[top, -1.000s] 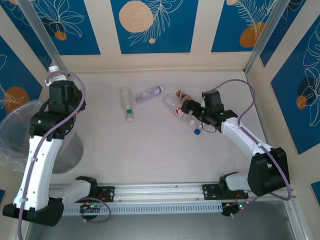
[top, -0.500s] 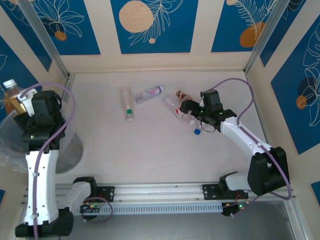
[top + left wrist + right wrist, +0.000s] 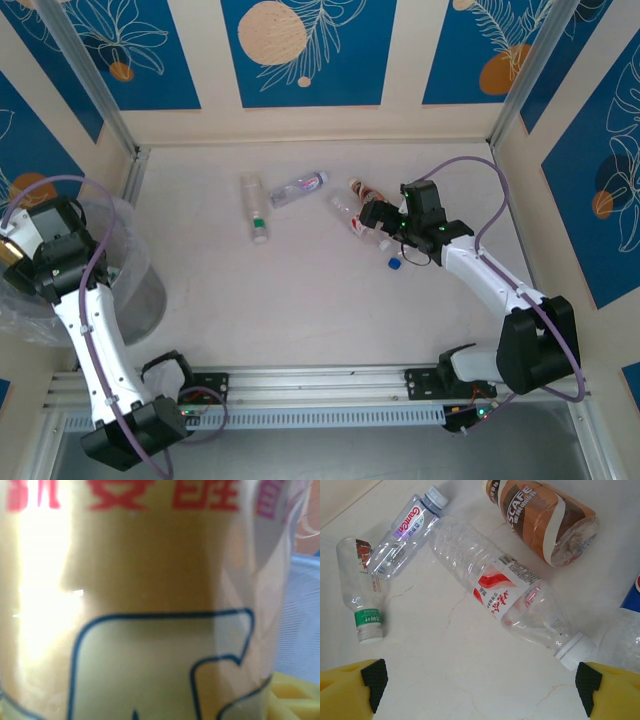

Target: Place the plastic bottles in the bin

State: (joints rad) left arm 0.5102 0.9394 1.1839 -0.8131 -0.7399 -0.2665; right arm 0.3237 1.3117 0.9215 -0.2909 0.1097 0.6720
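swung over bin [image 3: 140,300], left pincer [image 3: 14,250] grips amber red-lettered bottle [image 3: 150,605]; right pincer [image 3: 480,680] gapes.

Bright, even overhead light washes the pale table [image 3: 300,290] in the top view, leaving only soft, faint shadows. The left wrist view is badly out of focus: the amber bottle [image 3: 150,605] sits so close that it smears, with a blown-out white glare patch on its left side. The right wrist view is sharp and bright, with small highlights on the clear bottles [image 3: 505,587].
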